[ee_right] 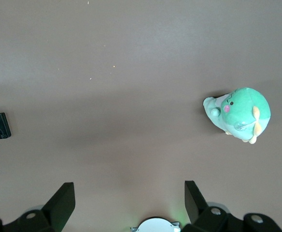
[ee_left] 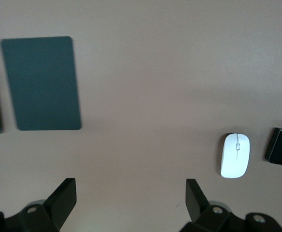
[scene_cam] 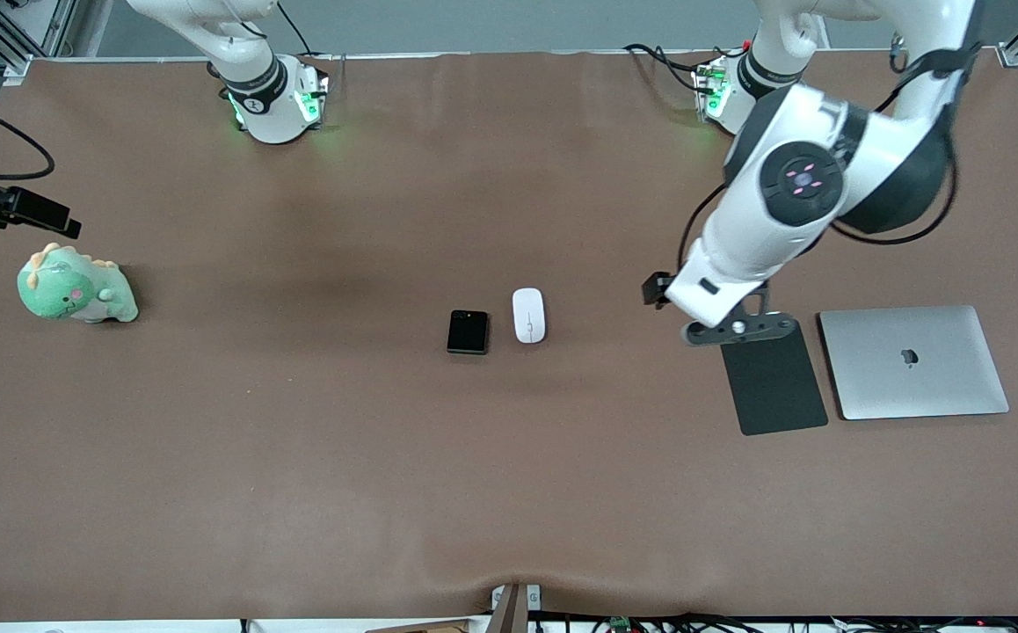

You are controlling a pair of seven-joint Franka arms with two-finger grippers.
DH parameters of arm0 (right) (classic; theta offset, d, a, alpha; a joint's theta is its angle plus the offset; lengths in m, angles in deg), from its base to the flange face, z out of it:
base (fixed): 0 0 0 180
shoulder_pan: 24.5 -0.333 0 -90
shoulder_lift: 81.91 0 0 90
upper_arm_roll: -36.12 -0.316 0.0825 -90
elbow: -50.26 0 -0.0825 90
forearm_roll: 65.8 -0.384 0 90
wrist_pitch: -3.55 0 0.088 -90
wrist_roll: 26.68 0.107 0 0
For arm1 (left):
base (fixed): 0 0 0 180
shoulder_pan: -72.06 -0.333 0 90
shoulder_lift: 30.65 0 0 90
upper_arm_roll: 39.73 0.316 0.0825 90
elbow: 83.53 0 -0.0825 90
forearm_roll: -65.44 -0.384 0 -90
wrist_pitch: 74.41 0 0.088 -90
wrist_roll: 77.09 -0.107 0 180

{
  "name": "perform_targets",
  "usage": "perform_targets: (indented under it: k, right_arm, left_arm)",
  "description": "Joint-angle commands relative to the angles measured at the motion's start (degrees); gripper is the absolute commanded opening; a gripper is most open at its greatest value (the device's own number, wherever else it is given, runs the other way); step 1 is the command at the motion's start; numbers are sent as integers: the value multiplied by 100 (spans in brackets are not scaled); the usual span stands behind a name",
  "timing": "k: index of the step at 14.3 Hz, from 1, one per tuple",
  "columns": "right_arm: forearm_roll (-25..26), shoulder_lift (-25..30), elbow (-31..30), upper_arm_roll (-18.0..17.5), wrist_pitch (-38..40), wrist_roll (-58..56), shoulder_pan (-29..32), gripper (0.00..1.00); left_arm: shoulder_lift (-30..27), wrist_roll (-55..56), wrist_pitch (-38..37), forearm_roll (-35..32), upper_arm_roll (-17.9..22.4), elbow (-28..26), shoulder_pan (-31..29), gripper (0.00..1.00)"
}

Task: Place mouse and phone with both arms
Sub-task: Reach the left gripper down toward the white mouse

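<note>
Mouse (scene_cam: 528,315) and phone (scene_cam: 468,331) lie side by side mid-table (scene_cam: 298,457). Both look light, rigid, slick: pinch across the long sides. Left claw (ee_left: 131,200) and right claw (ee_right: 130,203) both open, empty, hovering.

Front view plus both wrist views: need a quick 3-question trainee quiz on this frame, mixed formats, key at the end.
1. True or false: the mouse lies on the dark pad.
2. Which sits closest beside the phone? A) laptop B) mouse C) plush dinosaur
3. Fill in: the left gripper and the right gripper both have their fingers ____.

Key
1. False: it lies on the bare table, apart from the pad.
2. B
3. open, holding nothing
</note>
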Motion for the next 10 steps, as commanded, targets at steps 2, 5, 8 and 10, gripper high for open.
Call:
perform_targets:
  k: [2, 5, 8, 10]
  right_arm:
    - [-107, -254, 156, -38, 70, 15, 90, 100]
    - [-116, -280, 156, -29, 96, -55, 107, 100]
    - [-98, -350, 138, -29, 104, -38, 90, 100]
    - [-98, -377, 103, -29, 104, -29, 89, 100]
  left_arm:
    - [406, 671, 538, 9, 16, -16, 446, 100]
    - [863, 1085, 1136, 9, 16, -16, 771, 100]
    - [1241, 1411, 1646, 1, 16, -7, 1096, 100]
    - [1461, 1429, 1979, 1, 24, 2, 1272, 100]
